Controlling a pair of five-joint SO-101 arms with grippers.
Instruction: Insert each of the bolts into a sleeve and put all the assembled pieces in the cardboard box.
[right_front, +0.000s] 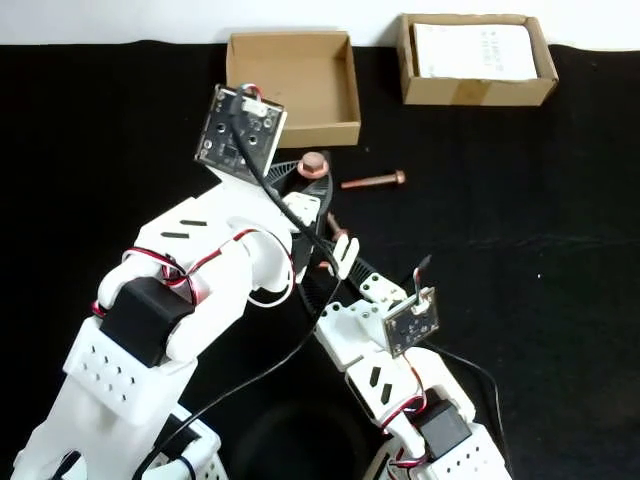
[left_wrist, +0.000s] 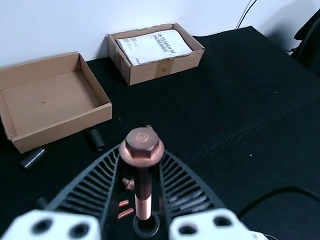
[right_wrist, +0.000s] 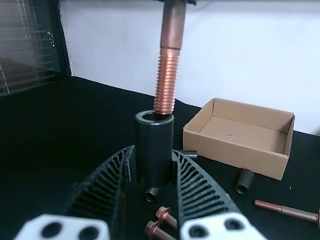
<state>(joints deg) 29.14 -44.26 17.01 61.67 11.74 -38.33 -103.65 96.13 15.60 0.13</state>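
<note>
Grips hex-headed coppery bolt (left_wrist: 143, 146) in left gripper (left_wrist: 142, 156), threaded tip at mouth of smooth black tubular sleeve (right_wrist: 154, 134) pinched in right gripper (right_wrist: 153, 154).

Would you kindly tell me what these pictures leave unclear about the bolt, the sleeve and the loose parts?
Right wrist view: the head of the bolt is cut off by the top edge.
Left wrist view: the body of the sleeve is hidden behind the bolt, at the bottom edge.
High view: the loose sleeves by the cardboard box are covered by the left arm's camera board and gripper.
</note>
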